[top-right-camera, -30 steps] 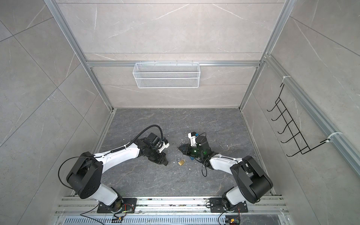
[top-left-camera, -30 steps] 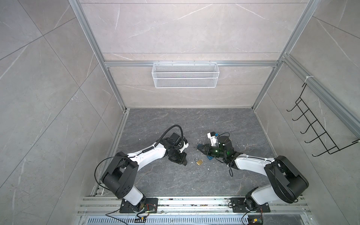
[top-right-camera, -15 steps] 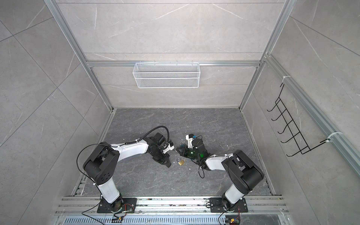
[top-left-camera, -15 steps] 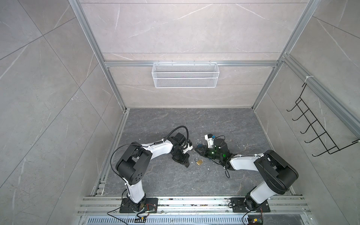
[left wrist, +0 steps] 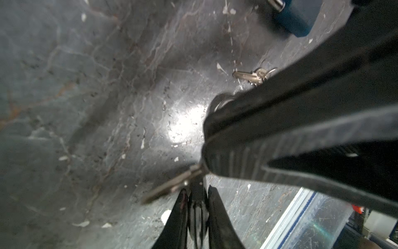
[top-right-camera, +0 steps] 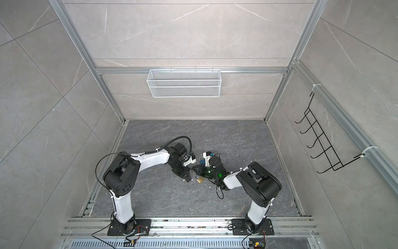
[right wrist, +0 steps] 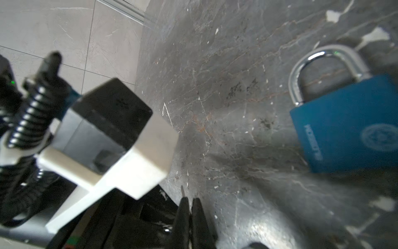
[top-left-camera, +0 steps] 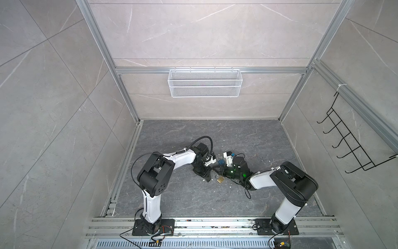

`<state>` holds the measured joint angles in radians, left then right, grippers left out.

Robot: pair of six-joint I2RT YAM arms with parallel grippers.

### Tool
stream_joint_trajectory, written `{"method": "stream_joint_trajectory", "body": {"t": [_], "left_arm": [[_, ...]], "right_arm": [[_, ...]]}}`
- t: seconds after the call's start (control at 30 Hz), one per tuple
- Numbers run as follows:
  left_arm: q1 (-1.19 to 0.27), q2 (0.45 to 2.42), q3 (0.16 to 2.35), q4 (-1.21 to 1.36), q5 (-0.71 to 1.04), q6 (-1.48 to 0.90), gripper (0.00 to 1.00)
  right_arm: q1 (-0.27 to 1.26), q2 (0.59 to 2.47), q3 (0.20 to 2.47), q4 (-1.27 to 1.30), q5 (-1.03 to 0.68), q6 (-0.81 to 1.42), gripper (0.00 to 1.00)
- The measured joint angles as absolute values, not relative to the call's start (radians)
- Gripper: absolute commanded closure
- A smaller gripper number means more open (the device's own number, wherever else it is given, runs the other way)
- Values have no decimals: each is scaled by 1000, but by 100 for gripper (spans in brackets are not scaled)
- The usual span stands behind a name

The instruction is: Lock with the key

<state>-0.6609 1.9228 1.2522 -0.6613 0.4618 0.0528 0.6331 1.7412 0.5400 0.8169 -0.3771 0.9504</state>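
A thin silver key point(left wrist: 170, 189) sticks out of the tip of my right gripper point(right wrist: 190, 199), which is shut on it; only its tip point(right wrist: 182, 190) shows in the right wrist view. The blade lies across the fingertips of my left gripper point(left wrist: 196, 189). Those fingers stand slightly apart with something dark between them. A brass padlock point(top-left-camera: 219, 180) point(top-right-camera: 200, 180) lies on the floor right beside both grippers point(top-left-camera: 207, 178) point(top-left-camera: 215, 169). A blue padlock point(right wrist: 344, 129) point(top-left-camera: 220, 161) with its shackle pointing away lies just behind them.
A second bunch of keys point(left wrist: 252, 75) on a ring lies on the dark stone floor point(top-left-camera: 193, 198) near the right gripper's finger point(left wrist: 280, 129). The left arm's white-and-black wrist block point(right wrist: 107, 140) is close to the right wrist camera. White chips litter the floor.
Both arms have raised their elbows and brought the grippers closer together beside the brass padlock. The padlocks have not moved.
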Motion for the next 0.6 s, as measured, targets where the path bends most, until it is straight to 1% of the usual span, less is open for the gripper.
{"method": "stream_joint_trajectory", "body": {"t": [0.2,0.47,0.6], "left_arm": [[-659,1931,1264,-673,442,68,71],[-650,1935,1266,-671,402,69,66],[-644,1935,1272,-671,374,70,65]], "right_arm": [[633,1748,540,822,-365,950,100],[636,1805,540,857,-361,963,100],[638,1812,540,868,-358,974,100]]}}
